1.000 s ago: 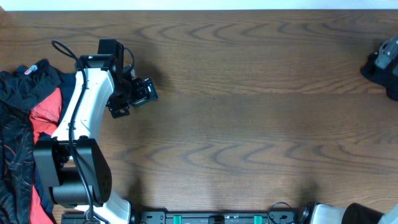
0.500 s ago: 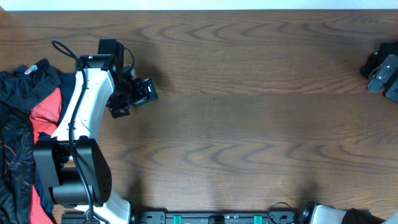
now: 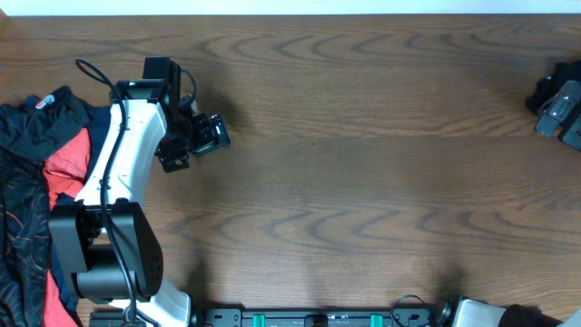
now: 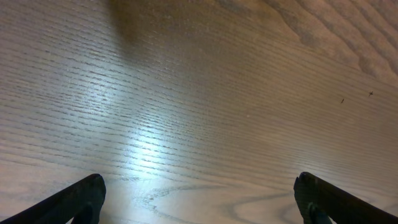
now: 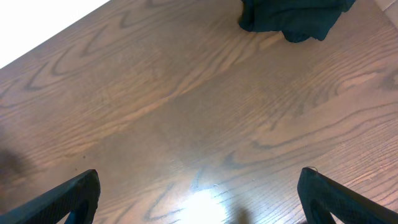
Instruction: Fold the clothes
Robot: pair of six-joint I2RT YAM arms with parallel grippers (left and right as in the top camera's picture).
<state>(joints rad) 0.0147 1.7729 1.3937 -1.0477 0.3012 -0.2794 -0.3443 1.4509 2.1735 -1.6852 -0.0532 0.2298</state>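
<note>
The clothes [image 3: 27,182] lie in a crumpled pile at the table's left edge: black fabric with a small white logo, a red piece [image 3: 68,156] and black patterned cloth. My left gripper [image 3: 195,138] hovers to the right of the pile, apart from it. In its wrist view it [image 4: 199,202] is open over bare wood. My right gripper [image 3: 558,102] sits at the far right edge, partly cut off. It [image 5: 199,199] is open with nothing between its fingers, and a dark bunched garment [image 5: 292,17] lies on the table well ahead of it.
The white left arm [image 3: 118,173] reaches along the pile's right side, with its dark base [image 3: 104,259] near the front edge. The brown wooden table [image 3: 363,182] spans the whole view; its far edge meets a white surface [image 5: 43,25].
My right gripper has shifted slightly downward in the overhead view. The left arm and the pile have not moved.
</note>
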